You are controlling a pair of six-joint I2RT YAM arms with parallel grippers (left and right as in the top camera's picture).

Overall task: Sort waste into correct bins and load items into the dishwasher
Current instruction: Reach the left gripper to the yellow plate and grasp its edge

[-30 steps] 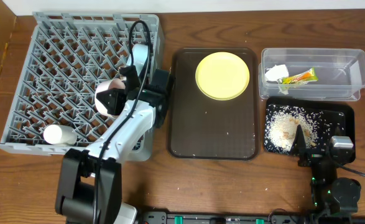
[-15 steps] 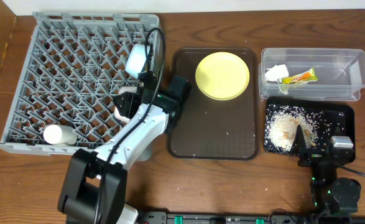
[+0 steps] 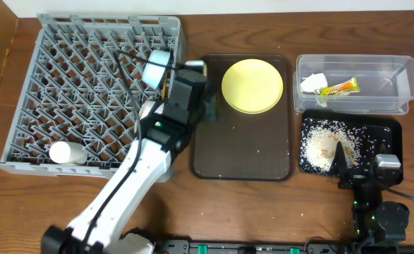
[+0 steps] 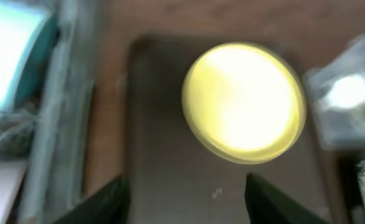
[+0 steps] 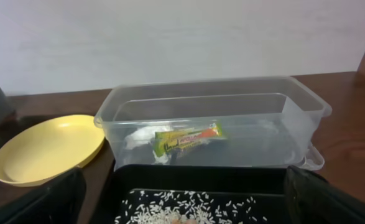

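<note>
Overhead, the left gripper (image 3: pixel 209 108) hangs over the brown tray (image 3: pixel 242 148) beside the plate (image 3: pixel 252 85); its wrist view shows the jaws spread, empty. The right wrist view shows the right gripper (image 5: pixel 185 208) spread, with the wrapper (image 5: pixel 188 138) in the tub (image 5: pixel 294 118).

yellow plate (image 3: pixel 252 85) flat, wrapper (image 3: pixel 339 87) in tub (image 3: pixel 388 83)

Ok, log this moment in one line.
left fingers open over brown tray, by plate | right fingers open | wrapper in tub | rice in black tray | plate unracked
</note>
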